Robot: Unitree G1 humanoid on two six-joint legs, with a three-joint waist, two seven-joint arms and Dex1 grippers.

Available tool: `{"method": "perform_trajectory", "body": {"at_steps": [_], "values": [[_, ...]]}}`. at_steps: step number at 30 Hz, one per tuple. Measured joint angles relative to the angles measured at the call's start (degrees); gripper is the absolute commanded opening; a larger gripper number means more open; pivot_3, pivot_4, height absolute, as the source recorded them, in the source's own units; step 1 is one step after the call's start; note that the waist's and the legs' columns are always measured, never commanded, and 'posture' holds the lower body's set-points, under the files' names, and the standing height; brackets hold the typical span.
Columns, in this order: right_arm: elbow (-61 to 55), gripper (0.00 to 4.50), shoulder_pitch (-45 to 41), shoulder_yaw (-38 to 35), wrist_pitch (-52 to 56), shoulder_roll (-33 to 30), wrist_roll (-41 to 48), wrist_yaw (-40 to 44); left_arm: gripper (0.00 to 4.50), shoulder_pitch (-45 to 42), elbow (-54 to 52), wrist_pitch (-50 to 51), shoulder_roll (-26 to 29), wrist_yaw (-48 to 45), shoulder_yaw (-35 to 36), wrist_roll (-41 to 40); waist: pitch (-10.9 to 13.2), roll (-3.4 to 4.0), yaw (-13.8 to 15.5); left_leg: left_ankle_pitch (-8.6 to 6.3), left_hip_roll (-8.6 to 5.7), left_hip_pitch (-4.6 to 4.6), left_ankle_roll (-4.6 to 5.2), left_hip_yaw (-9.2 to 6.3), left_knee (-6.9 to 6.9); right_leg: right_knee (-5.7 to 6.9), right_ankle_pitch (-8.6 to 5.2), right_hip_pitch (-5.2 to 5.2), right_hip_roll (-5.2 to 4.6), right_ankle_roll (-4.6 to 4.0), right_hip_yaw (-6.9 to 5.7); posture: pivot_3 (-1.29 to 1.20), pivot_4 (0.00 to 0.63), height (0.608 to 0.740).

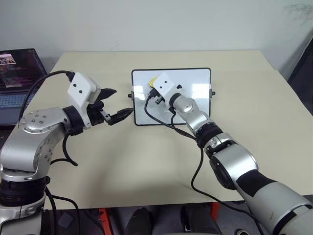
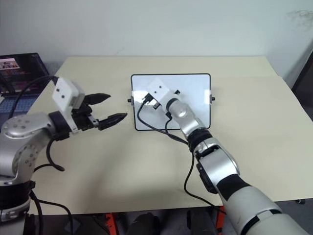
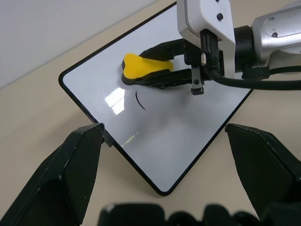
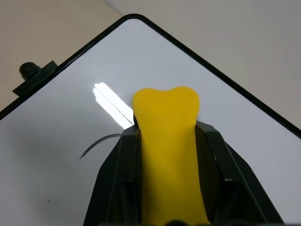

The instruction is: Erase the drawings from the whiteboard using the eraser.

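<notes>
Your right end effector (image 4: 167,155) was clamped on the eraser (image 4: 167,141), over the whiteboard (image 3: 188,141); one remaining mark (image 3: 139,100) lay just beside it. Your left end effector (image 1: 113,105) hung apart, off the whiteboard's left edge.

Both arms are glossy silver with black joint bands. White boxy wrist housings carry dark screws and trailing black cables; the fingers (image 1: 116,117) are black.
</notes>
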Motion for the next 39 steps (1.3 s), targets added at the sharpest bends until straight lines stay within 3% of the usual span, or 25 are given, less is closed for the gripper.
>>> {"method": "perform_trajectory", "body": {"at_steps": [8, 20, 39], "values": [[-6.9, 1.20, 8.5, 4.4, -0.1, 1.4, -2.4, 4.2, 4.50, 0.0, 0.0, 0.5, 0.0, 0.7, 0.0, -0.2, 0.0, -0.02, 0.0, 0.00, 0.00, 0.27, 0.00, -0.01, 0.00, 0.01, 0.00, 0.27, 0.00, 0.00, -0.01, 0.00, 0.150, 0.740], [-13.3, 1.20, 12.4, 5.5, 3.3, 0.3, -3.0, 7.3, 4.50, -0.2, 0.0, 0.5, 0.0, 0.8, 0.0, -0.2, 0.0, -0.02, 0.0, 0.00, -0.01, 0.33, 0.00, -0.01, -0.01, 0.01, 0.02, 0.31, 0.00, 0.00, 0.00, 0.00, 0.150, 0.740], [2.5, 1.20, -1.3, 0.5, -0.5, -2.2, -0.9, 2.2, 4.50, -1.4, 0.7, -0.3, 0.0, 0.7, -0.2, -0.1, 0.0, -0.02, 0.3, 0.05, -0.03, 0.32, -0.03, -0.03, -0.01, 0.01, 0.06, 0.32, -0.01, -0.04, -0.02, 0.00, 0.150, 0.740]]}}
